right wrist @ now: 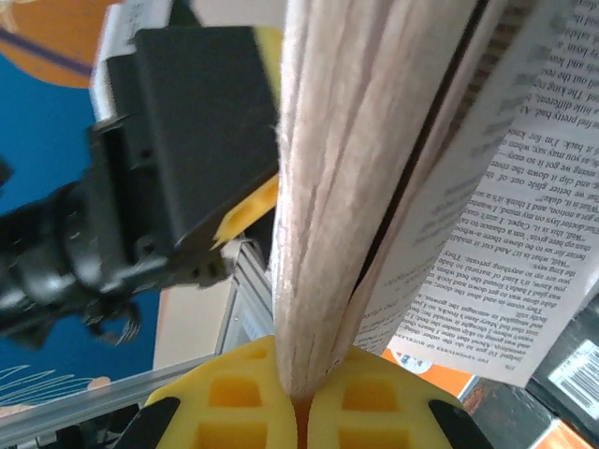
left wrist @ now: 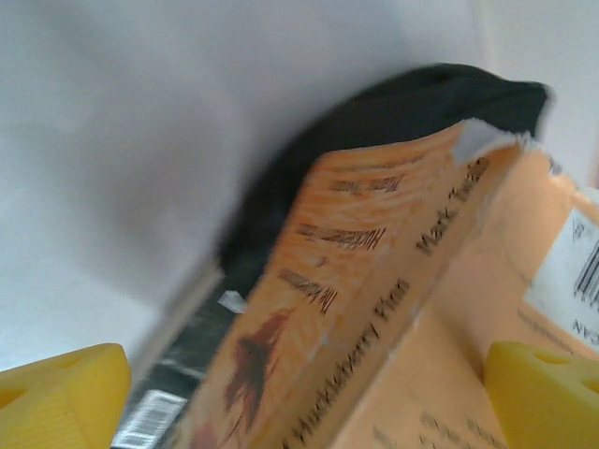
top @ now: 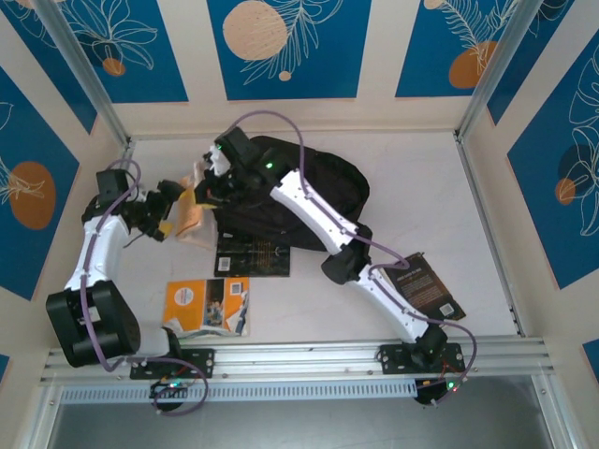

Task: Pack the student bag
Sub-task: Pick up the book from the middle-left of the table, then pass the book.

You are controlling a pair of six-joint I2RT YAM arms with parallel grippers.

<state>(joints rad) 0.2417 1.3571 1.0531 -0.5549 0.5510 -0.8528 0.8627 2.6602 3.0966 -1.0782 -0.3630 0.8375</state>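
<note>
Two tools meet on the paperback (top: 194, 213), upper left — right tool (right wrist: 298, 398) clamped on its pages, left tool (left wrist: 309, 383) spread wide around it. The student bag (top: 314, 182) lies just beside on the surface (top: 421, 187), upper centre. Held by pages alone, the paperback may tear or drop.

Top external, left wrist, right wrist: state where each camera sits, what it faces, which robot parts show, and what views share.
Top external: above, behind the bases, looking down; shows left arm, right arm, student bag, paperback.
Left wrist: on left arm, faces along paperback toward student bag; its jaws at bottom corners.
Right wrist: on right arm, faces paperback's page edges, pinched in its jaws.
All share the paperback.
</note>
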